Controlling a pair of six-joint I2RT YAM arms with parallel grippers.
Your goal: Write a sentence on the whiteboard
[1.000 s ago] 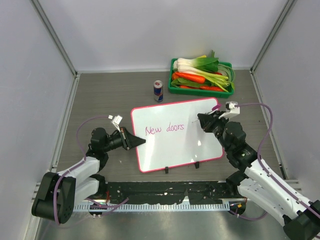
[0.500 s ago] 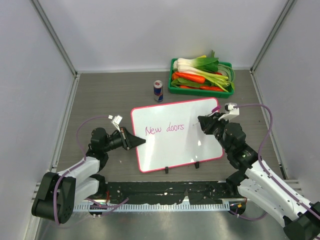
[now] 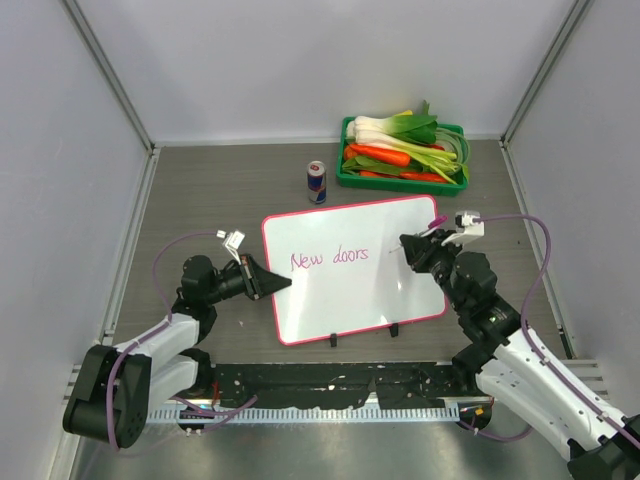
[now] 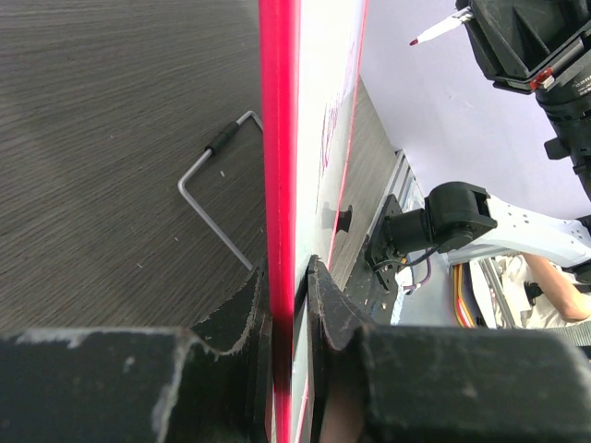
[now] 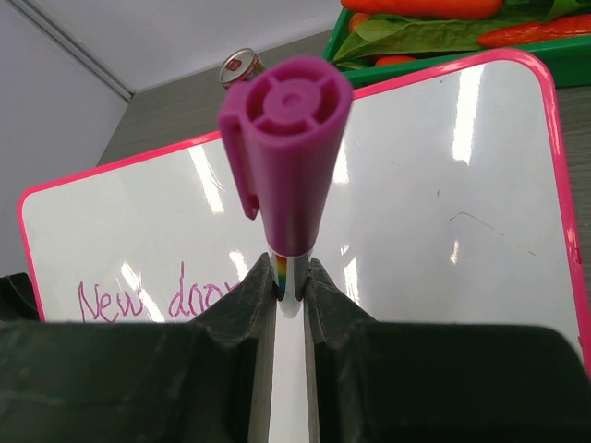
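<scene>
The whiteboard (image 3: 350, 300) with a pink frame lies mid-table, propped on two black feet. Pink handwriting on it reads "New doors" (image 3: 329, 258); it also shows in the right wrist view (image 5: 148, 295). My left gripper (image 3: 283, 284) is shut on the board's left edge; the left wrist view shows the red frame (image 4: 279, 185) pinched between the jaws. My right gripper (image 3: 412, 247) is shut on a white marker with a purple cap (image 5: 286, 138), held over the board's right part, just past the last word. The marker tip (image 4: 417, 41) hangs off the board.
A green tray (image 3: 345, 178) of leeks, carrots and greens stands at the back right. A drink can (image 3: 317, 181) stands just behind the board. A bent wire stand (image 4: 208, 185) lies behind the board. Grey walls close in on three sides.
My right gripper with the marker has drawn back slightly to the right and down from the end of "doors". The left gripper and the board have not moved.
</scene>
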